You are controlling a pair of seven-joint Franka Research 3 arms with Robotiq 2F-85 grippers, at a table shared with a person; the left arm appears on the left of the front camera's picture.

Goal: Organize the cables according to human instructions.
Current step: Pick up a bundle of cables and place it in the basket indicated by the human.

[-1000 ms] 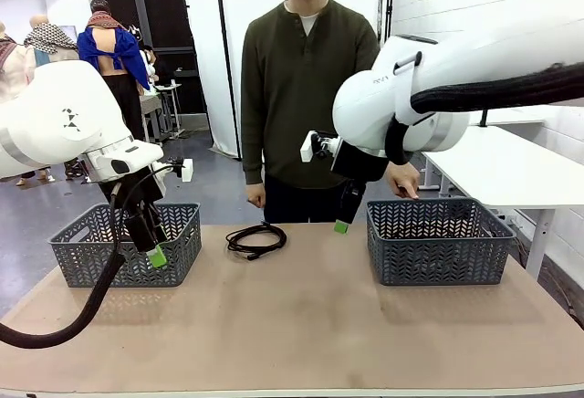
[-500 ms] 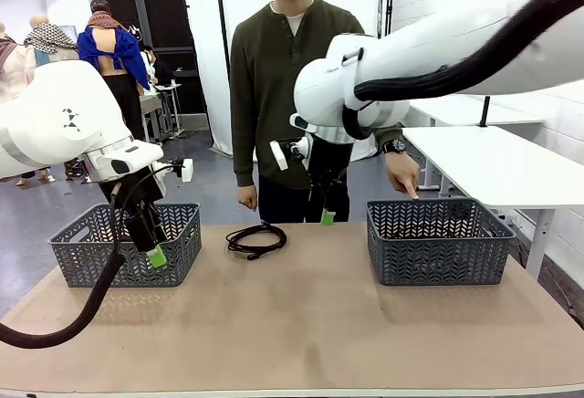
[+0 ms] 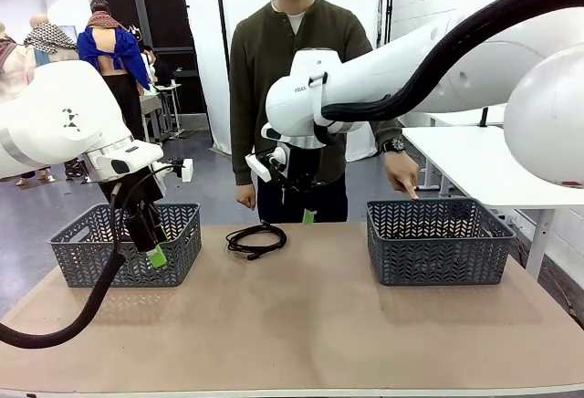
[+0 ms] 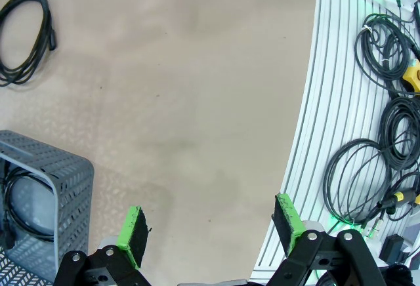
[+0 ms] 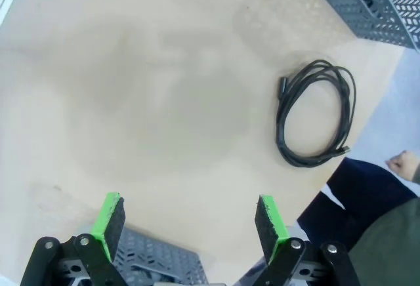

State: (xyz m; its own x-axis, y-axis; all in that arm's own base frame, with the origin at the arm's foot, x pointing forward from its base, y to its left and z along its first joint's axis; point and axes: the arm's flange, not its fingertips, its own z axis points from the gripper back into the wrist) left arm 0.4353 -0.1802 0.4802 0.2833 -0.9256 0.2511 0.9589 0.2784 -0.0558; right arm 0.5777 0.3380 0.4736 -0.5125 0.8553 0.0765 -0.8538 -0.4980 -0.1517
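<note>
On table, coiled cable point(image 3: 256, 238), right tool point(image 3: 307, 216) hovering beside, jaws apart

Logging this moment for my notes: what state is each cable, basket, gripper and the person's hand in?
Cable on table: coiled, lying loose, untouched.
Left basket: holds a cable.
Right basket: contents unclear.
Left gripper: open, empty.
Right gripper: open, empty, above the table.
Person's hand: pointing at right basket.

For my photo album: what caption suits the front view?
A person points at the right basket while the right claw hangs above a coiled cable.
</note>
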